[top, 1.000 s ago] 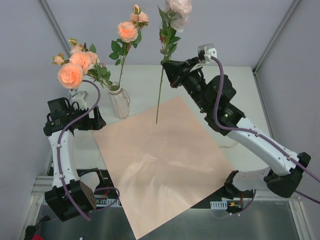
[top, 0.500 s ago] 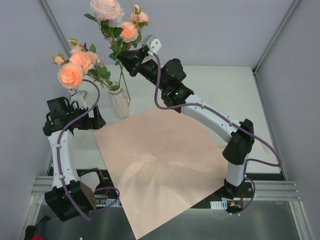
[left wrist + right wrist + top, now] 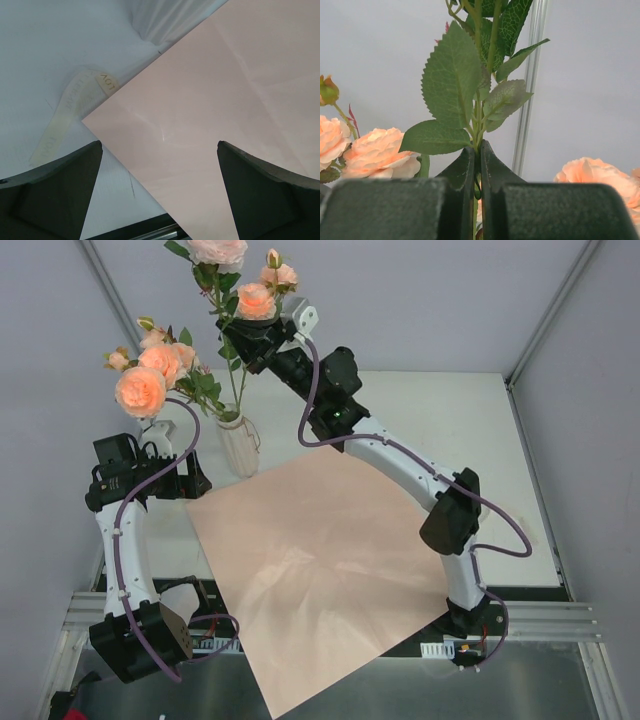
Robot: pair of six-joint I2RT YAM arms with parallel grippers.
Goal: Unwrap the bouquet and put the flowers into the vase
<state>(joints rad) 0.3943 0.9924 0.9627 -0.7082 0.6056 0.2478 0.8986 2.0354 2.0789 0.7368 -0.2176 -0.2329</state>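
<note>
Top view: a pale rose (image 3: 218, 250) is being held upright over the vase (image 3: 238, 445) by the right gripper (image 3: 243, 343), its jaws being pressed tight on the green stem below the leaves. In the right wrist view the stem (image 3: 478, 107) is being pinched between the two dark fingers (image 3: 495, 180), with serrated leaves spreading just above them and peach blooms showing on either side. Whether the stem's lower end is inside the vase's neck cannot be told. Peach flowers (image 3: 140, 390) are being carried in the vase, which is standing upright on the white table (image 3: 450, 420), just beyond the far left corner of the pink paper (image 3: 320, 560). The paper is lying flat and unfolded. The left gripper (image 3: 190, 483) is being held low beside the vase, over that corner, its jaws released wide and grasping nothing. In the left wrist view a cream ribbon (image 3: 75, 100) is lying on the table just beside the paper's corner.
</note>
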